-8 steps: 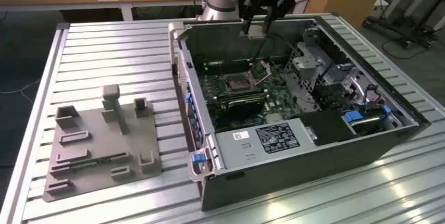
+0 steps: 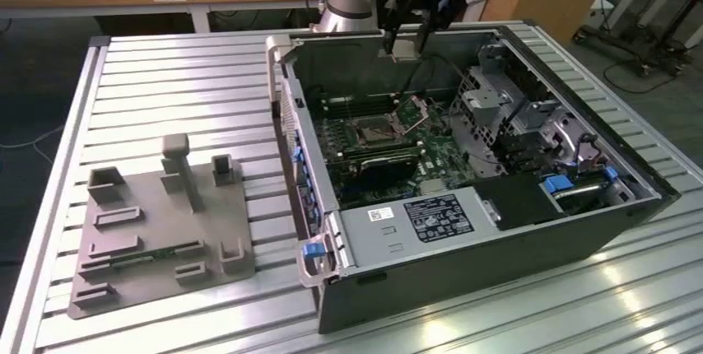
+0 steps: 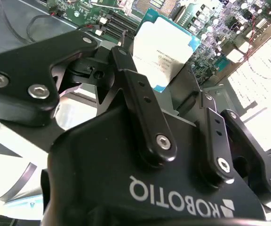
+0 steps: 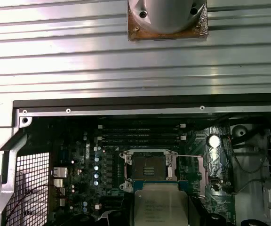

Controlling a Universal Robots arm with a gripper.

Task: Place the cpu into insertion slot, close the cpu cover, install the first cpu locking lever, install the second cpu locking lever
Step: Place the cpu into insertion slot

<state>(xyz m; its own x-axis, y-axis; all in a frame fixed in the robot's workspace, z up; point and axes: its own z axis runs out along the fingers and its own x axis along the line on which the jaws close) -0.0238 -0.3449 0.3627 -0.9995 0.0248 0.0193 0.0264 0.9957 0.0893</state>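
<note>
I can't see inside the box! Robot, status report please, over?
Tool shut on cpu, above the open case. Insertion slot bare, cpu not in yet. Nothing blocking seen.

Exterior oblique overhead, wrist views share insertion slot point(image 4: 148, 168)

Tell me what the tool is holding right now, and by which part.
The tool holds the cpu, pinched by two opposite edges.

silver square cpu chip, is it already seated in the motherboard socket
No, in the first wrist view the flat silvery-grey square cpu sits apart from the silver-rimmed square insertion slot, whose dark centre lies bare.
</note>
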